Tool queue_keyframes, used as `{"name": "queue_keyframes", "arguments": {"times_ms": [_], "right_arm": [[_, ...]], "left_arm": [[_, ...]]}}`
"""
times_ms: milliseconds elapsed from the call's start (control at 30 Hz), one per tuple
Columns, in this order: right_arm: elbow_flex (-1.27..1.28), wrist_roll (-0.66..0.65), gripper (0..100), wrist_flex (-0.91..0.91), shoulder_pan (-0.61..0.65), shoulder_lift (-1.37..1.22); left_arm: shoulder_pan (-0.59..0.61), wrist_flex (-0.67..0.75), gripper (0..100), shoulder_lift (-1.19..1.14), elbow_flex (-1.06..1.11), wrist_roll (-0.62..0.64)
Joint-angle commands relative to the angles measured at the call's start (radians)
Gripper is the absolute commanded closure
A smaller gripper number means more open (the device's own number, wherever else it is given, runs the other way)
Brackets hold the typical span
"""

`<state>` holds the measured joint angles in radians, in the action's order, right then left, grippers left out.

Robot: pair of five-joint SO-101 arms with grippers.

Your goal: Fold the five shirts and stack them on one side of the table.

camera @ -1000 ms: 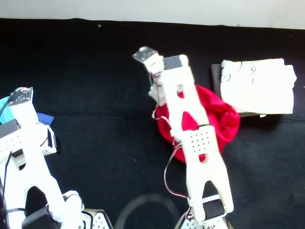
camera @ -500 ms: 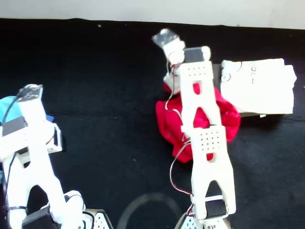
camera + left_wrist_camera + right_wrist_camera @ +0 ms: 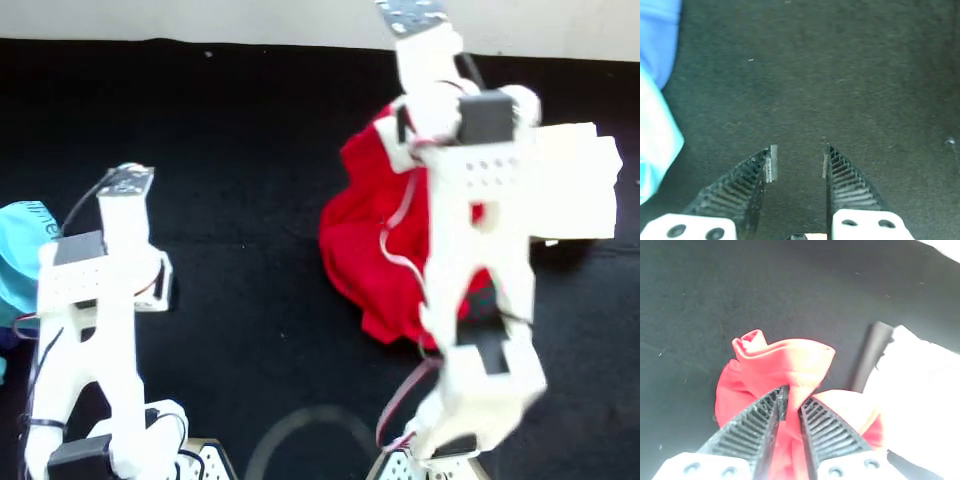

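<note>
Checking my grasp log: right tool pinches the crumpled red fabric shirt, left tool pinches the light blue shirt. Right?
No. The left wrist view shows the left tool open over the black table cover, holding nothing; the right tool does pinch the crumpled red fabric shirt.

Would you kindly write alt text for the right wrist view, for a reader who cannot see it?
The right hand is shut on a raised fold of the red shirt over the black table. A folded white shirt lies close beside the red one.
</note>
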<state>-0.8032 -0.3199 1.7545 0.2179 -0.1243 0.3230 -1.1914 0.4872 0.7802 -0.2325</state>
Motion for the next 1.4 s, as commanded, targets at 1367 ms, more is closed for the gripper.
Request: {"name": "queue_keyframes", "arguments": {"times_ms": [1367], "right_arm": [[1.208,-0.233,99.3,-0.604,-0.792,0.835]], "left_arm": [[-1.084,0.038,79,-0.527,-0.911,0.275]]}}
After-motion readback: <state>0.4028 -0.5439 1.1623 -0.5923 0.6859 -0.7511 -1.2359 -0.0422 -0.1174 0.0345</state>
